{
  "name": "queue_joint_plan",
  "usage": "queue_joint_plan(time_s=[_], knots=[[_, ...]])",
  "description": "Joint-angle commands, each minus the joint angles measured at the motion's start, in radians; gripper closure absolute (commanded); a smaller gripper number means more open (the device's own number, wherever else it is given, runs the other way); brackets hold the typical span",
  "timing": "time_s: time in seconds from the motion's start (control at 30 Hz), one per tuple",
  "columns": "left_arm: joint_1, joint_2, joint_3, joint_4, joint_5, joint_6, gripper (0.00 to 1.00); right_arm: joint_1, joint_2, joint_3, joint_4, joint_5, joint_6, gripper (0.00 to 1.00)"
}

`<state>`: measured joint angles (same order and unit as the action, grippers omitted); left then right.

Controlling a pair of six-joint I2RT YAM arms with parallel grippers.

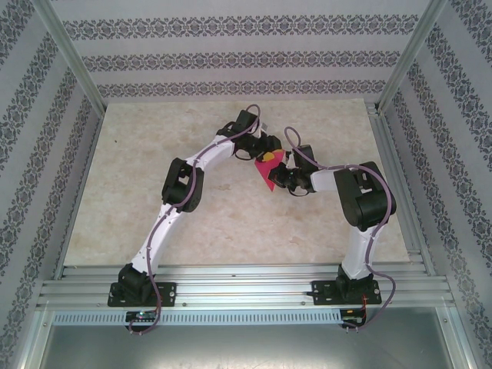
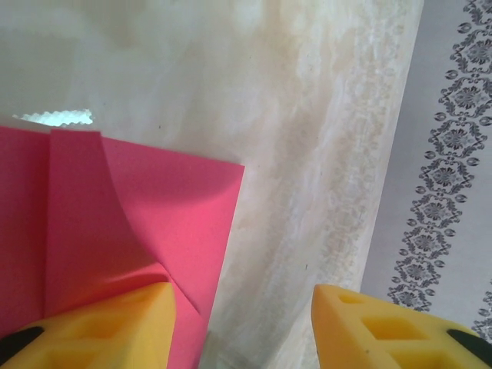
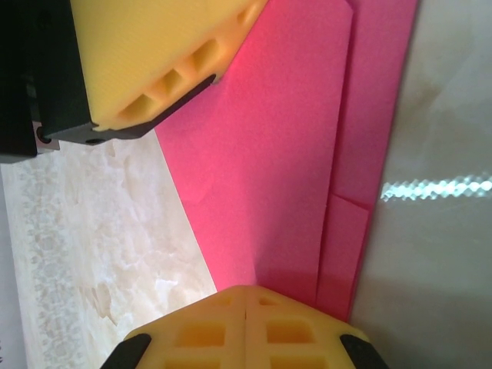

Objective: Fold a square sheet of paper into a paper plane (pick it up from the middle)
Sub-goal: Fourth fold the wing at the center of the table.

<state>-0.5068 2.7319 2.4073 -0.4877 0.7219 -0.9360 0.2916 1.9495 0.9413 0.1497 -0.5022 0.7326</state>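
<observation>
The magenta-pink sheet of paper [image 1: 267, 177], folded into a narrow pointed paper plane shape with layered creases, lies on the table's middle between the two arms. My right gripper [image 3: 244, 307] is shut on its narrow end, and the paper [image 3: 284, 154] fans out from the closed yellow fingertips. In the top view this gripper [image 1: 280, 178] sits just right of the paper. My left gripper [image 2: 242, 327] is open, with a wide gap over bare table. Its left finger [image 2: 115, 327] lies against the paper [image 2: 154, 215], and its right finger [image 2: 384, 330] stands apart. A left finger [image 3: 154, 54] also overlaps the paper's far edge.
The marble-patterned table [image 1: 154, 154] is bordered by aluminium rails [image 1: 246, 288] at the near edge, with patterned walls [image 1: 231, 54] on three sides. Both arms bend inward and meet near the centre.
</observation>
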Motion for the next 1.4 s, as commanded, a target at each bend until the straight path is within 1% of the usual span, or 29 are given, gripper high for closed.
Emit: queue_joint_plan(time_s=[0.0,0.27,0.37,0.53,0.67,0.73,0.83,0.97,1.07,1.17,1.23,1.3,1.33,1.37], knots=[[0.032,0.058,0.044,0.076,-0.082,-0.020,0.47,-0.009,0.060,-0.057,-0.180,0.042,-0.029,1.00],[0.052,0.127,0.128,0.135,-0.126,-0.079,0.45,-0.008,0.058,-0.047,-0.190,0.030,-0.033,1.00],[0.063,0.127,0.129,0.169,-0.134,-0.110,0.42,-0.008,0.058,-0.050,-0.189,0.035,-0.035,1.00],[0.066,0.148,0.163,0.198,-0.183,-0.119,0.40,-0.005,0.060,-0.049,-0.191,0.025,-0.039,1.00],[0.068,0.190,0.221,0.197,-0.188,-0.138,0.40,-0.006,0.056,-0.047,-0.193,0.025,-0.038,1.00],[0.068,0.189,0.225,0.188,-0.215,-0.127,0.39,-0.006,0.055,-0.043,-0.196,0.021,-0.041,1.00],[0.073,0.179,0.252,0.199,-0.198,-0.115,0.40,-0.005,0.054,-0.032,-0.195,0.003,-0.048,1.00],[0.084,0.107,0.265,0.150,-0.210,-0.057,0.37,0.008,0.039,-0.019,-0.229,-0.007,-0.065,1.00],[0.096,0.036,0.262,0.105,-0.174,-0.019,0.34,0.021,0.007,-0.048,-0.226,-0.026,-0.070,1.00],[0.097,-0.066,0.219,0.025,-0.165,0.069,0.33,0.035,-0.049,-0.089,-0.238,-0.031,-0.076,1.00],[0.096,-0.153,0.130,0.013,-0.161,0.110,0.33,0.047,-0.094,-0.140,-0.236,-0.046,-0.069,1.00],[0.094,-0.247,0.000,0.037,-0.147,0.138,0.33,0.074,-0.144,-0.198,-0.188,-0.081,-0.050,1.00],[0.089,-0.303,-0.074,0.039,-0.151,0.161,0.33,0.091,-0.176,-0.208,-0.199,-0.087,-0.057,1.00],[0.086,-0.361,-0.161,0.061,-0.152,0.182,0.33,0.108,-0.212,-0.202,-0.250,-0.074,-0.075,1.00]])
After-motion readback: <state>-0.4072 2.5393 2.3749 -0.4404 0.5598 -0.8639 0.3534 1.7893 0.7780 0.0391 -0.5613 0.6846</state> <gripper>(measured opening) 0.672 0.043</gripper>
